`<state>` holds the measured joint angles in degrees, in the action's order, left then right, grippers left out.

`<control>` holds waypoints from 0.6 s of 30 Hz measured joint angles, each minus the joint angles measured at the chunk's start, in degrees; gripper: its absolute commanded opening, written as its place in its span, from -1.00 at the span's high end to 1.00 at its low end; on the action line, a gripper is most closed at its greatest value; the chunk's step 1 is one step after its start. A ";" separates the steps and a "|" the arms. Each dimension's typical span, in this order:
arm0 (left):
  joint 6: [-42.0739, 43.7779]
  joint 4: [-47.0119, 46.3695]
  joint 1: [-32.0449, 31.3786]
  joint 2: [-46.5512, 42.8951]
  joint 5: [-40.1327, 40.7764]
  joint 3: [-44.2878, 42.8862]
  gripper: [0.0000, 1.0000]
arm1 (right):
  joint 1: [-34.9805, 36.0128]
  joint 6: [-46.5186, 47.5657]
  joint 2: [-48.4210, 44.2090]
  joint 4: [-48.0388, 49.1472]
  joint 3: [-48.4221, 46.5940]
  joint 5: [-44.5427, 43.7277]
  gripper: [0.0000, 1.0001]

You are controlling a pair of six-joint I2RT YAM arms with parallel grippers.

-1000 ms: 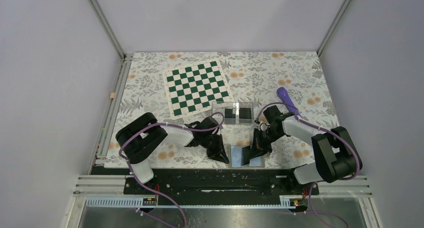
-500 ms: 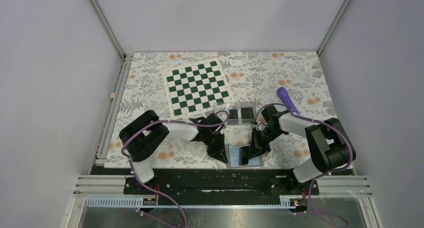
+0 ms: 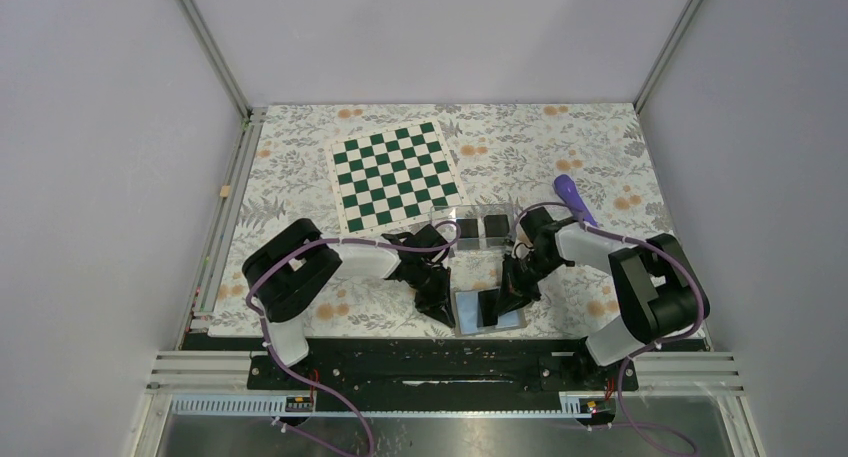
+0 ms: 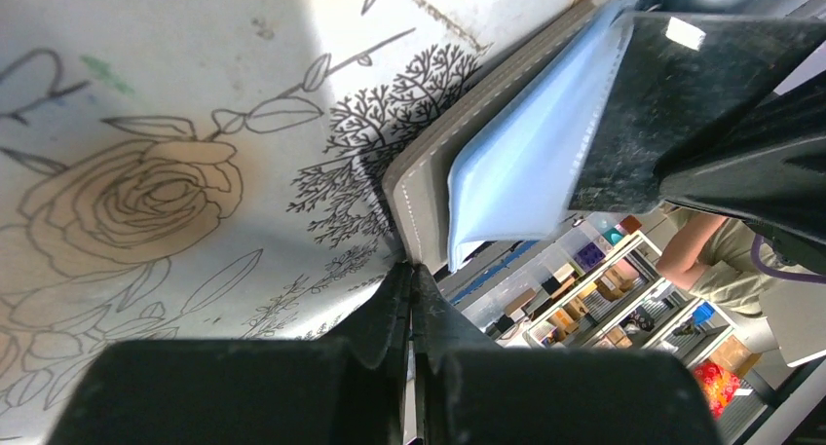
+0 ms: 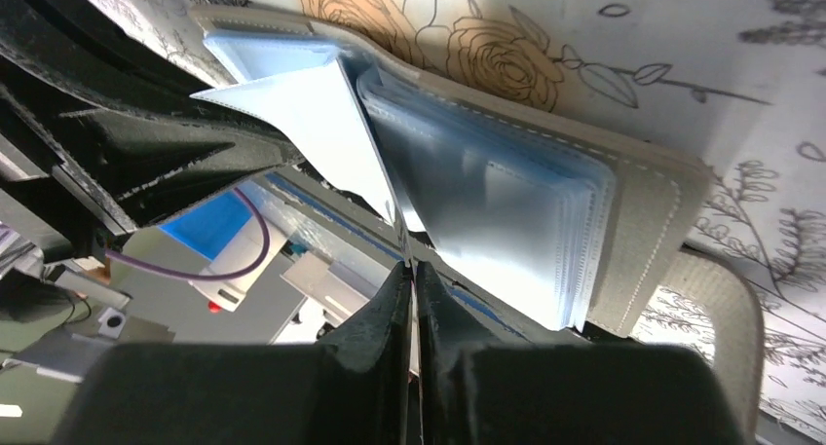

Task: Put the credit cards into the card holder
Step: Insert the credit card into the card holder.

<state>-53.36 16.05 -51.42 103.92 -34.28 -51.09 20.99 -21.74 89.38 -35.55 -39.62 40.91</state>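
Observation:
The taupe wallet (image 3: 467,315) lies open near the table's front edge, its light-blue inside up. My left gripper (image 3: 440,305) is shut, with its tips (image 4: 411,270) pressed on the wallet's stitched taupe edge (image 4: 419,187). A black credit card (image 4: 662,104) stands up from the wallet's middle. My right gripper (image 3: 508,295) is shut on its thin edge (image 5: 411,268), beside the wallet's blue sleeves (image 5: 487,202). The clear card holder (image 3: 448,217) stands just beyond, with two black credit cards (image 3: 466,226) in it.
A green-and-white chessboard mat (image 3: 397,175) lies at the back left. A purple object (image 3: 575,199) lies right of the card holder. The floral cloth (image 3: 600,147) covers the table. A black rail (image 3: 430,362) runs along the near edge, close in front of the wallet.
Both grippers and the wallet have shifted slightly to the left, and the wallet has turned a little. The right elbow has drawn inward.

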 measured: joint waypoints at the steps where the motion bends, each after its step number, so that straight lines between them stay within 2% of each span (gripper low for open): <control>1: 0.04 0.09 0.02 0.04 0.00 -0.04 1.00 | 0.13 -0.31 -0.31 0.00 -0.17 -0.90 0.62; 5: 0.24 0.35 0.02 0.09 0.07 -0.22 1.00 | 0.35 -1.88 -2.49 0.48 -0.39 -4.76 0.22; 8: 0.42 0.35 0.02 0.09 0.07 -0.22 1.00 | 0.35 -3.30 -5.42 2.47 0.26 -6.45 0.04; 10: 0.46 0.35 0.02 0.09 0.04 -0.22 1.00 | 0.35 -4.37 -7.48 4.81 1.36 -7.02 0.00; 14: 0.48 0.35 0.02 0.09 0.04 -0.22 1.00 | 0.39 -6.12 -9.05 8.55 3.82 -8.04 0.12; 18: 0.59 0.35 0.02 0.09 0.02 -0.22 1.00 | 0.39 -6.73 -8.66 10.56 4.70 -8.52 0.49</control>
<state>-52.77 16.40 -51.40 104.01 -34.26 -51.31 21.39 -28.47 80.73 -24.99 -34.92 32.38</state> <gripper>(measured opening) 0.006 0.369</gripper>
